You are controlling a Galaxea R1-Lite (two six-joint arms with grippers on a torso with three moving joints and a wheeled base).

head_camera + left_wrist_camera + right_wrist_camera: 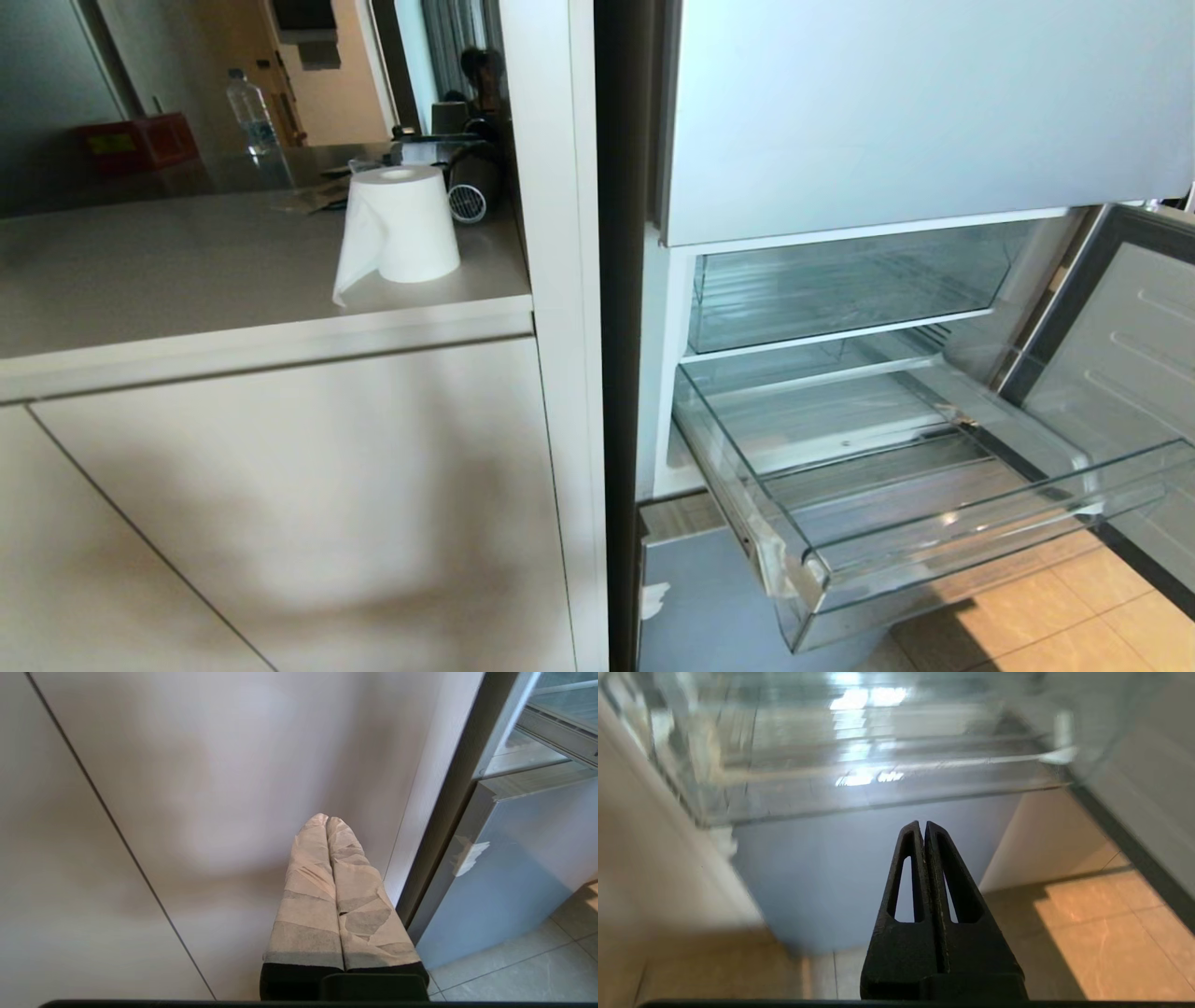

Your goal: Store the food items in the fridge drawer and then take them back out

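The fridge drawer point(980, 560) is a clear, shallow tray pulled out of the open fridge, with white tape at its front left corner; nothing lies in it. The food items are out of view. Neither gripper shows in the head view. In the left wrist view my left gripper point(327, 818), its fingers wrapped in pale tape, is shut on nothing and points at a beige cabinet panel point(210, 788). My right gripper point(923, 823), black, is shut and empty, low in front of the fridge with the drawer's clear front point(878, 788) above its tips.
A paper towel roll point(403, 224) stands on the counter point(187, 271) left of the fridge, with a water bottle point(250, 112) and a red box point(140, 140) farther back. The fridge door point(1120, 373) hangs open at right. Another clear bin point(840, 289) sits above the drawer. Tiled floor point(1055, 616) lies below.
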